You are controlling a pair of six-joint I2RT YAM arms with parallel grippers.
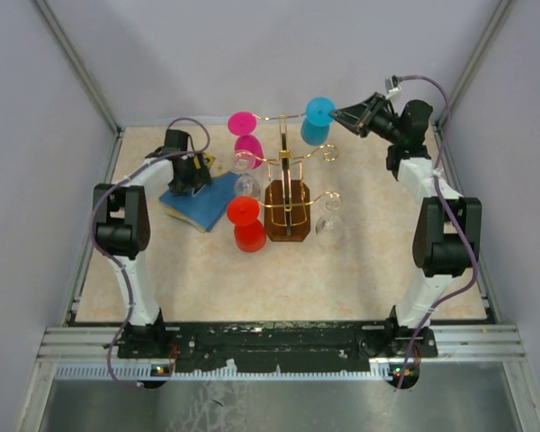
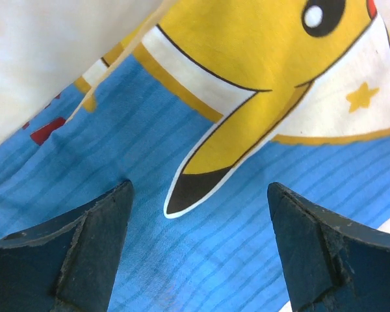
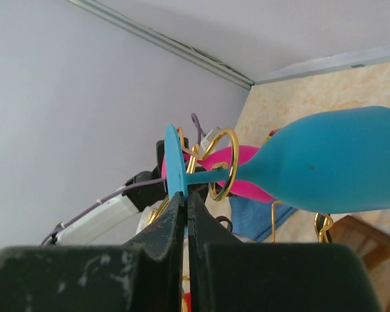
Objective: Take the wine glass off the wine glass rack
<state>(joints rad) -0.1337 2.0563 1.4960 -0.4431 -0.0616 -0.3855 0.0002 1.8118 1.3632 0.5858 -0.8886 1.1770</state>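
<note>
Blue wine glass (image 1: 317,120): it hangs upside down at the upper centre of the top view. Its stem runs through a scroll loop (image 3: 234,156) of the wine glass rack (image 1: 286,211), with the bowl below the loop and the foot above it.
Right pincer (image 3: 186,198): it is clamped edge-on onto the thin foot disc (image 3: 175,162) of the blue glass, fingers pressed together on it.
Left pincer (image 2: 199,187): its fingers are apart and hold nothing, low over a blue cloth (image 2: 247,260) with a yellow cartoon print, at left centre of the top view.
Handling: the opaque, matte wall suggests plastic, so you can judge the glass light and stiff rather than brittle. The bowl is the heavy end, far from your grip.
Where to hold: the foot rim gives the pads little to bear on, so expect the glass to swivel or droop. The stem just below the foot would be a steadier hold.
Risk: the rack is thin wire, and a crooked pull may drag or tip it. 2 clear glasses (image 1: 328,227) hang on it too.
Right wrist view only: it shows the grip on the foot and the stem inside the loop.
Top view only: it shows the whole rack, a red glass (image 1: 247,223), both arms and the desk (image 1: 369,270).
</note>
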